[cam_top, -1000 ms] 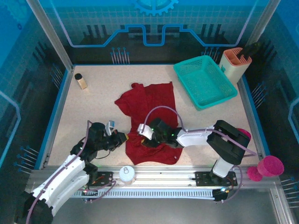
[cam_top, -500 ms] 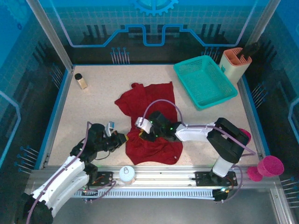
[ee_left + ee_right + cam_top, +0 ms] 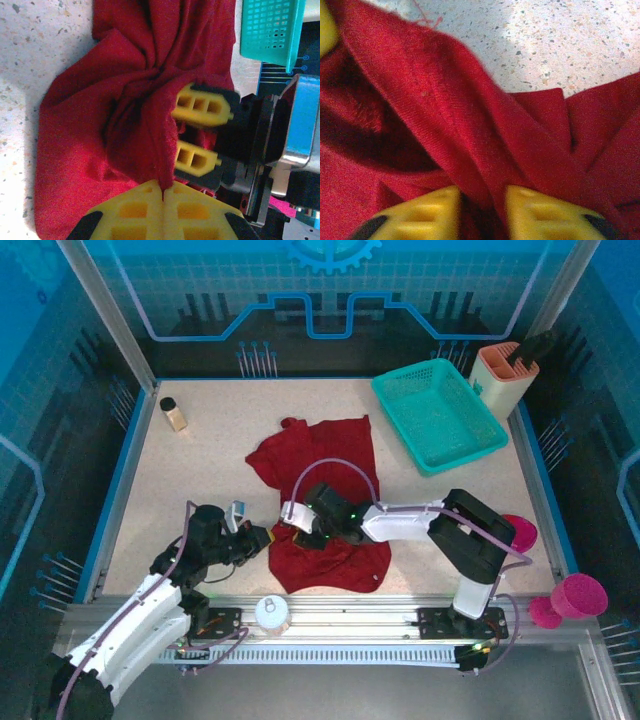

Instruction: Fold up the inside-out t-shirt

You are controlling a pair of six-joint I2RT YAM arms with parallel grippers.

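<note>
At the near left, the left gripper (image 3: 258,537) has its jaws pressed together on a thin ridge of the inside-out t-shirt (image 3: 325,450) — in the left wrist view the fold runs straight into the seam between the 2 yellow pads (image 3: 130,210). The shirt lies rumpled in the middle of the surface (image 3: 205,465). Its near half is bunched between the 2 arms and its far half is spread flatter, close beside the teal basket (image 3: 440,420) at the far right. Just right of the left gripper, the right gripper (image 3: 482,199) sits low on the same bunched cloth. Its jaws stand a little apart with a raised fold between them, and I cannot tell whether they already bite on it.

The cloth looks light, limp and not slippery — it should drape and sag from any pinch, and a pinch may catch more than 1 layer. Better holds, I judge, are hems, shoulders or sleeve edges, taken wide apart so the shirt pulls flat, rather than 2 pinches close together mid-fabric.

Hard to read: which wrinkle is a sleeve, where the collar lies, and how many layers each pinch takes. From above, the right arm covers part of the near half, and both wrist views cut the shirt off at their edges.
</note>
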